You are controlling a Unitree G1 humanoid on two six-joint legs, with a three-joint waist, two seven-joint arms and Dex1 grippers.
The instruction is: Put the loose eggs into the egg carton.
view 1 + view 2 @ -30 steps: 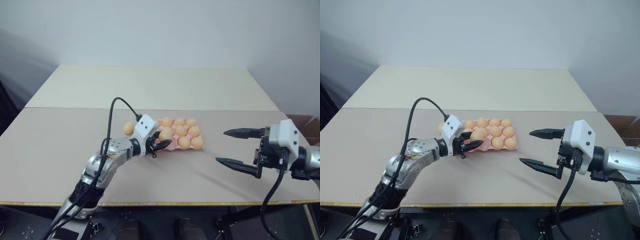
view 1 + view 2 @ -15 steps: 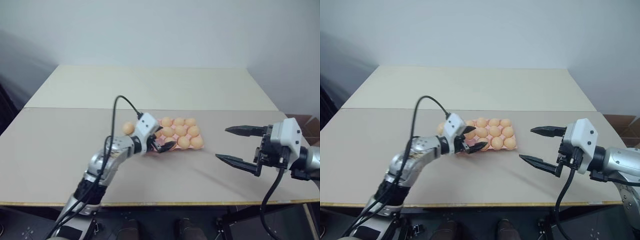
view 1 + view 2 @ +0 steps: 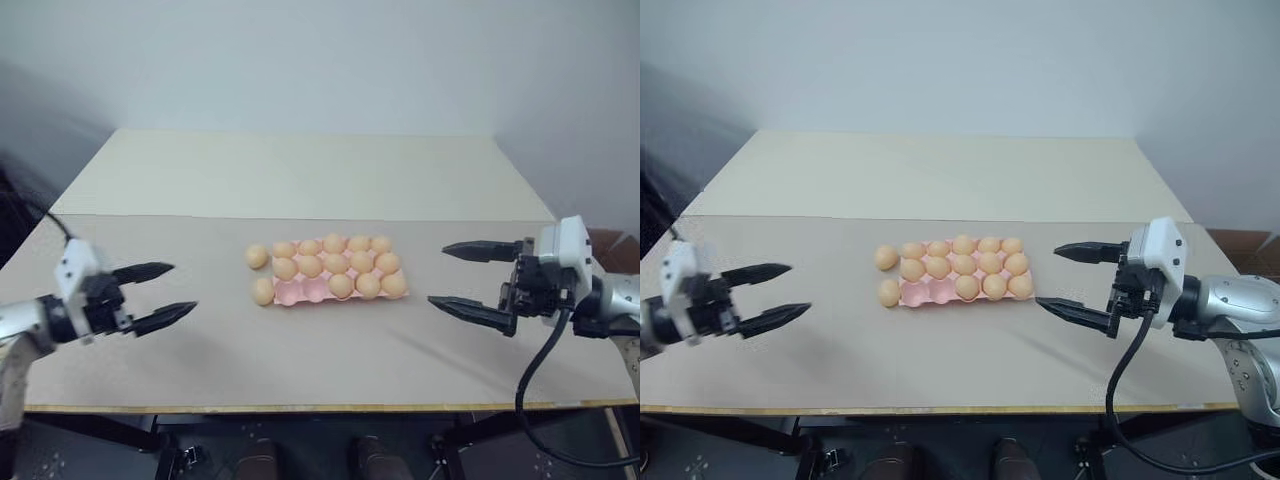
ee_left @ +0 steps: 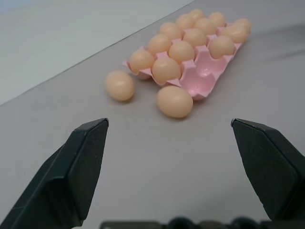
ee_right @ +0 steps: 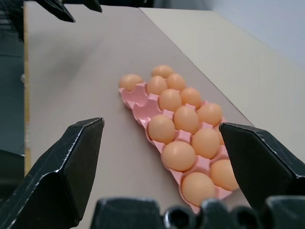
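Observation:
The pink egg carton (image 3: 301, 293) lies mid-table with several eggs in it; its two cups at the front left corner show bare. Two loose eggs lie on the table by its left end, one (image 3: 257, 256) at the back corner and one (image 3: 263, 291) at the front corner. My left gripper (image 3: 184, 287) hovers open and empty far to the left of them, pointing toward the carton. My right gripper (image 3: 437, 274) hangs open and empty just right of the carton. In the left wrist view both loose eggs (image 4: 174, 101) (image 4: 119, 85) lie ahead of the fingers.
The carton rests on a beige tabletop (image 3: 340, 350) whose front edge runs close below both grippers. A second, paler table (image 3: 300, 175) adjoins at the back. A black cable (image 3: 535, 370) droops from my right wrist.
My left gripper opened, leaving its egg in the carton's front row, then swung far out to the left. The right gripper stayed put.

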